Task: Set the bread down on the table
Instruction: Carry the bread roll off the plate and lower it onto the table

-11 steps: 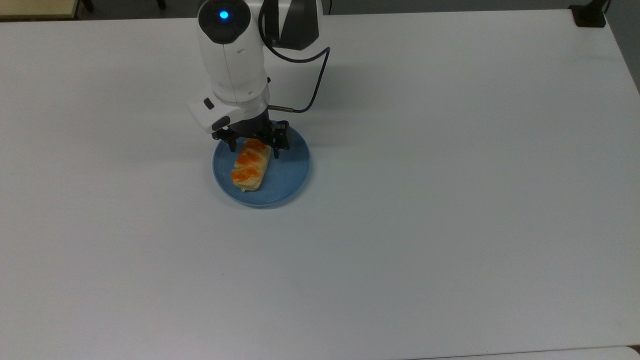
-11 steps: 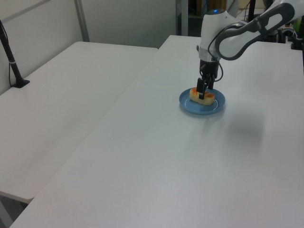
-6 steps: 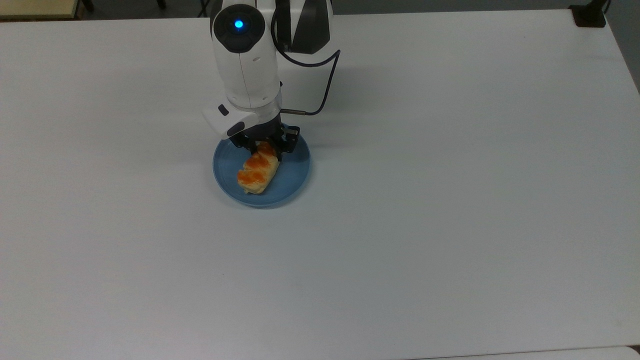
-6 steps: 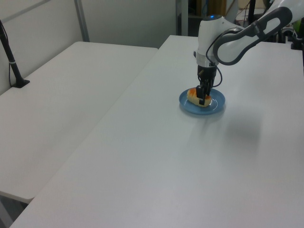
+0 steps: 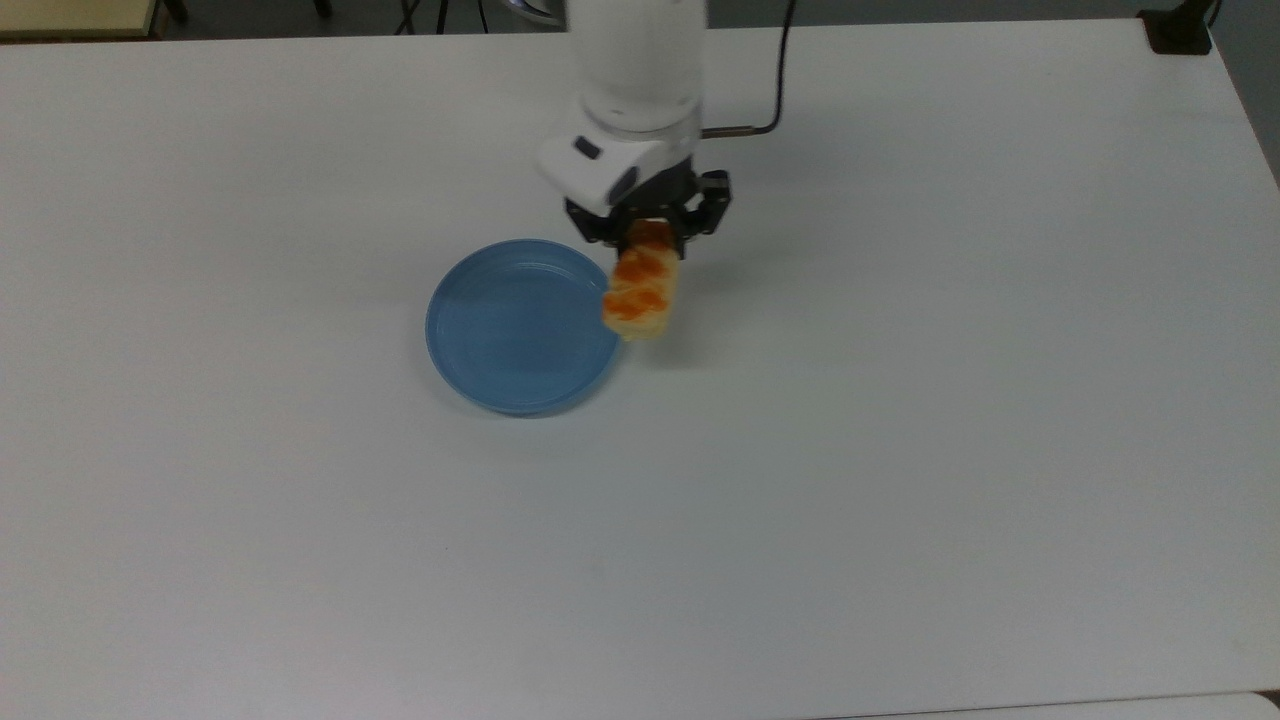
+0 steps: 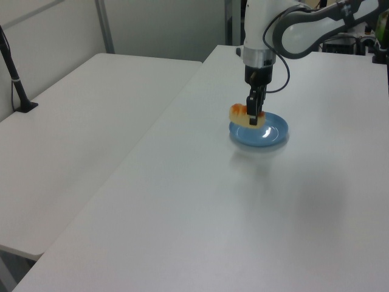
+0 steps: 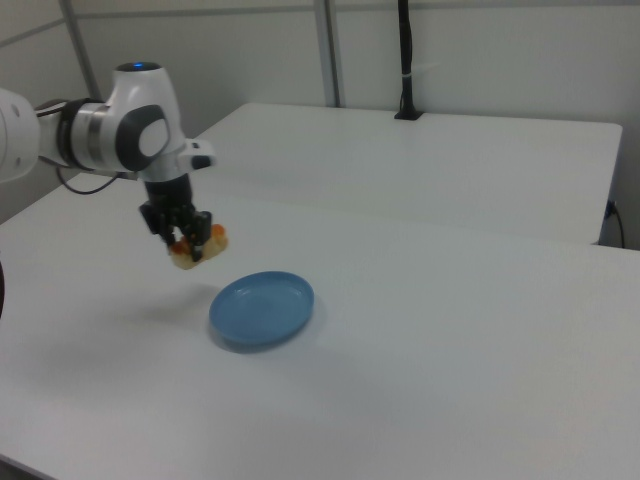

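The bread (image 5: pixel 641 289), a pale roll with orange-brown glazed patches, hangs in the air off the white table (image 5: pixel 900 450). My gripper (image 5: pixel 650 232) is shut on its far end, so the roll sticks out about level toward the bottom of the top view. It hovers just past the right rim of the blue plate (image 5: pixel 520 325) in the top view. In the left view the bread (image 6: pixel 242 115) sits above the plate's (image 6: pixel 265 131) left edge, held by the gripper (image 6: pixel 252 115). In the right view the bread (image 7: pixel 193 253) and gripper (image 7: pixel 187 238) are up and left of the plate (image 7: pixel 262 307).
The blue plate lies bare on the table. A second white table (image 6: pixel 79 121) stands alongside, with a black post (image 6: pixel 15 79) on it. A black cable (image 5: pixel 760 110) trails from the wrist. A dark block (image 5: pixel 1180 30) sits at the table's far right corner in the top view.
The gripper closed on the bread, lifted it off the blue plate and carried it to the top view's right, past the plate's rim. The plate stayed in place.
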